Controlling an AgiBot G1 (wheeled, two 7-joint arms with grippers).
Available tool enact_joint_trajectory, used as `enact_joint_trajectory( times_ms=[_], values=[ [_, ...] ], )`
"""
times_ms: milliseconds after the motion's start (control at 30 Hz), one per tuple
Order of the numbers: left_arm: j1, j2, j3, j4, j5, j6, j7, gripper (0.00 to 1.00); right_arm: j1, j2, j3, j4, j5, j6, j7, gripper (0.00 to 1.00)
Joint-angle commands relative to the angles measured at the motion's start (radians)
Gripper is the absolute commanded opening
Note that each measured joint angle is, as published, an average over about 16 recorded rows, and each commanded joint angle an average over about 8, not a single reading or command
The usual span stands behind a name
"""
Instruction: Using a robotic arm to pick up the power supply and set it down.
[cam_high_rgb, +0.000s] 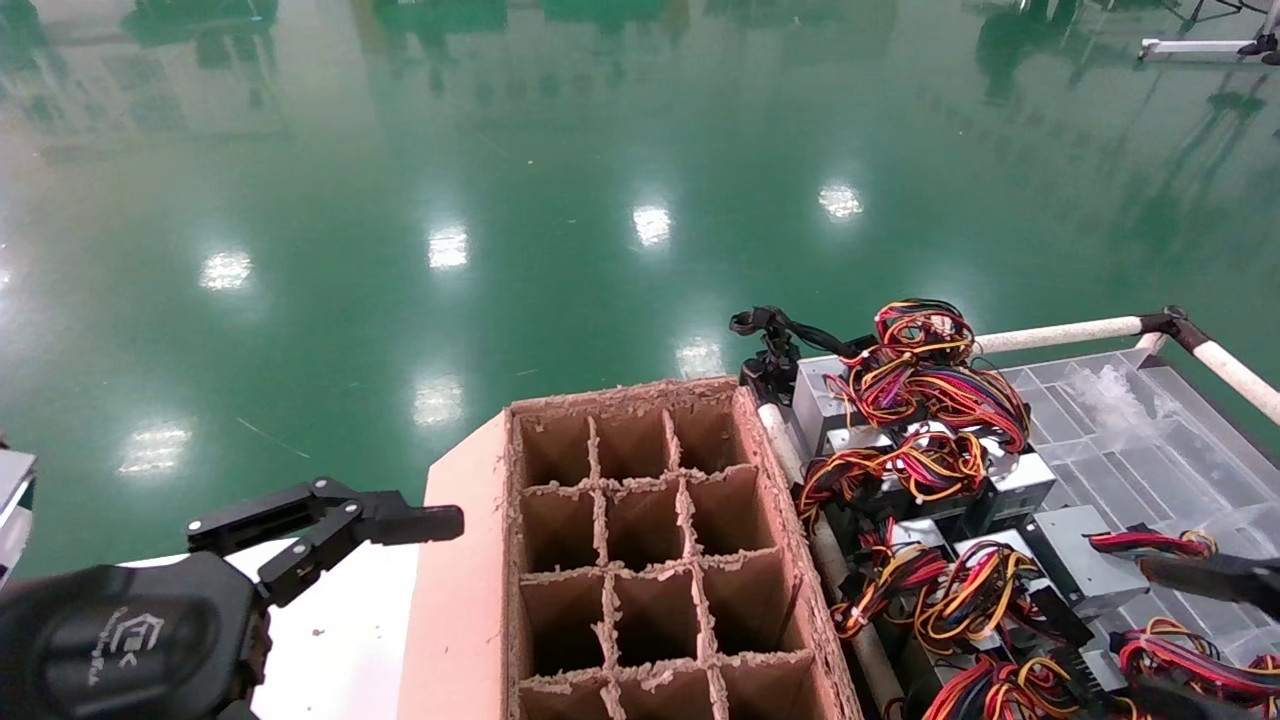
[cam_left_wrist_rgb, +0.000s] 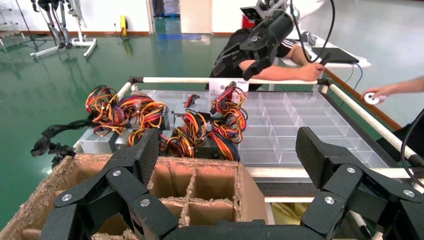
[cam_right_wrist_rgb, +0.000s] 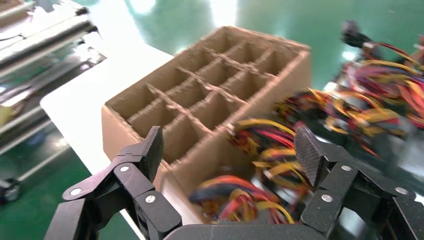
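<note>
Right gripper (cam_right_wrist_rgb: 227, 152) open-jawed above power supplies (cam_high_rgb: 940, 470); left gripper (cam_high_rgb: 330, 525) idle.

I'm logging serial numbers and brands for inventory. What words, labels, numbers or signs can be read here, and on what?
No text reads clearly.
Left gripper: white logo on its black housing, a symbol with tiny lettering, too small to read.
White card on the bin's far rail: dark characters, mostly hidden by wires, unreadable.
Power supplies: no legible label or serial shows.
</note>
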Motion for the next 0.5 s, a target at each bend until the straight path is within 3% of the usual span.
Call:
enact_joint_trajectory(
  times_ms=[33,500],
  values=[
    [0.000,0.000,0.000,0.000,0.000,0.000,0.000,1.00,-0.009,-0.018,0.034,0.024,-0.018,0.003,0.015,1.00],
    [0.000,0.000,0.001,0.000,-0.001,0.000,0.000,1.00,-0.075,-0.146,0.268,0.190,-0.146,0.020,0.116,1.00]
  ],
)
